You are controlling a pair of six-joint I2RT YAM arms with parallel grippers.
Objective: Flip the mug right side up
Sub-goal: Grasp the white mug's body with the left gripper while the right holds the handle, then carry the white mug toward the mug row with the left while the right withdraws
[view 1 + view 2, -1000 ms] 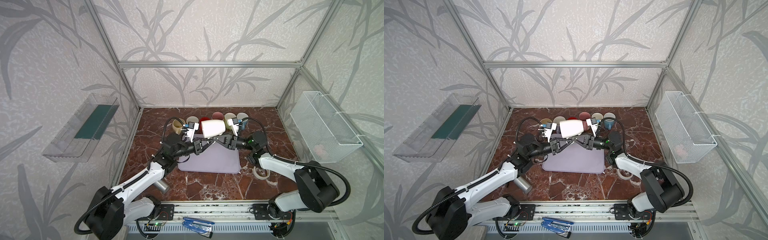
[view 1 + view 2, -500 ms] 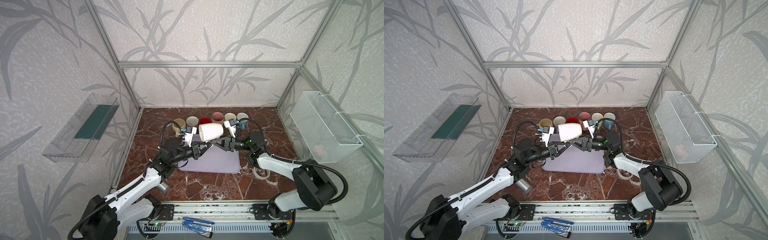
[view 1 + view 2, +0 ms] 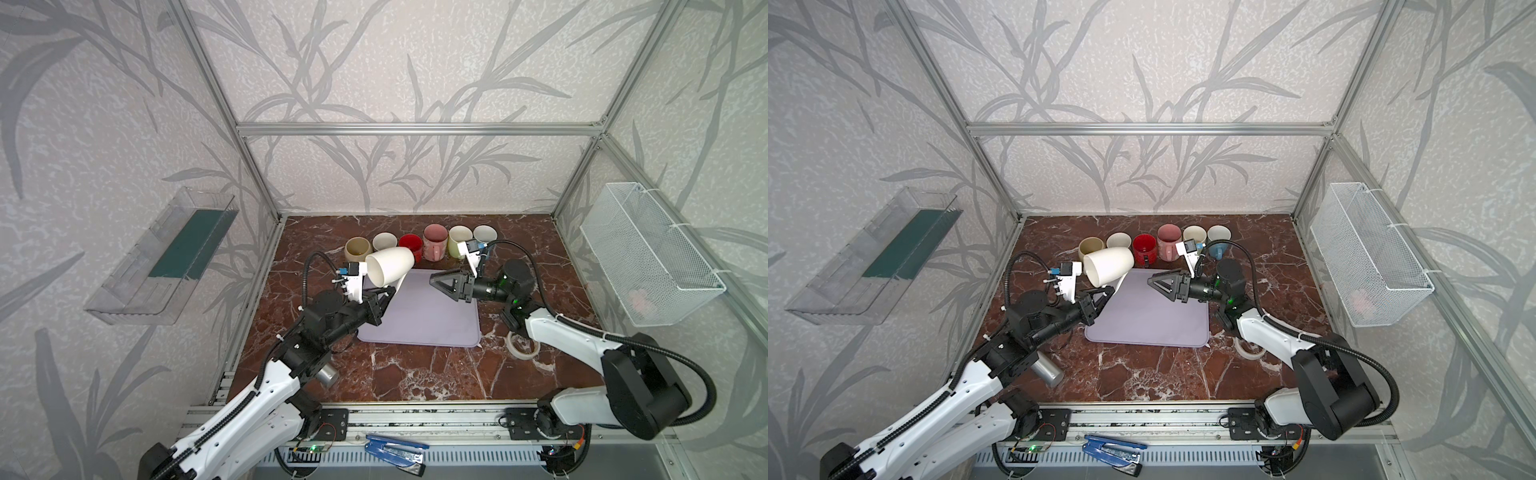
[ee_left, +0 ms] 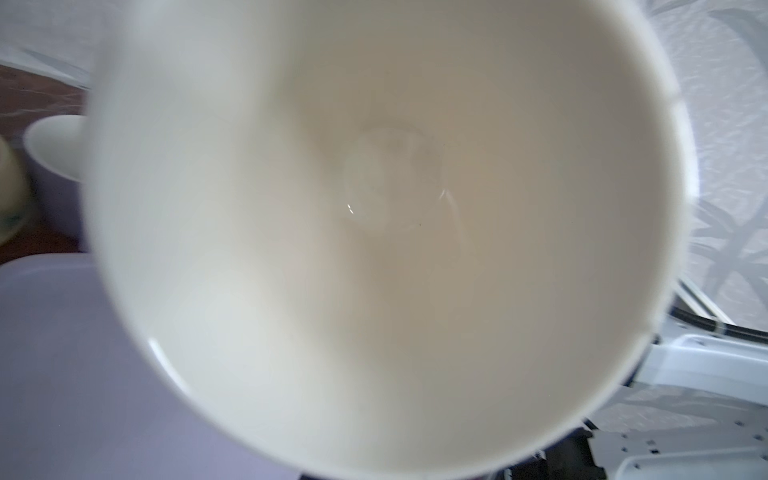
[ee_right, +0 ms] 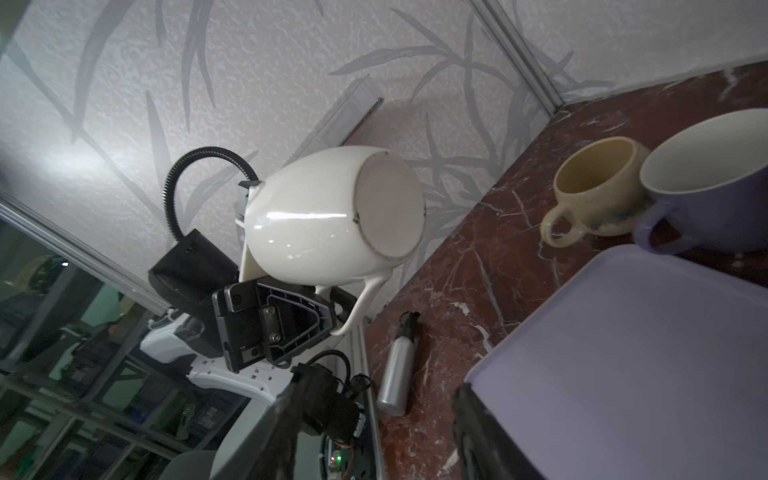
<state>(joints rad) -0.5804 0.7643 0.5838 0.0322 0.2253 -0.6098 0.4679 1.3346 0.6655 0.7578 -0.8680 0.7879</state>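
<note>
The white mug (image 3: pixel 390 266) is glazed ceramic, smooth and glossy on its wall and interior. Its flat base looks matt and unglazed in the right wrist view. The table top (image 3: pixel 415 374) has a polished reddish-brown marble look with white veining, the lilac mat (image 3: pixel 432 316) is smooth and matt, and the cylinder (image 5: pixel 397 374) is satin-finish metal. The wall basket (image 3: pixel 648 257) is white-coated wire mesh, the wall tray (image 3: pixel 137 299) is clear glossy plastic, the frame rails (image 3: pixel 415 129) are bare matt metal, and the wall panels (image 3: pixel 415 62) are rough-textured.
</note>
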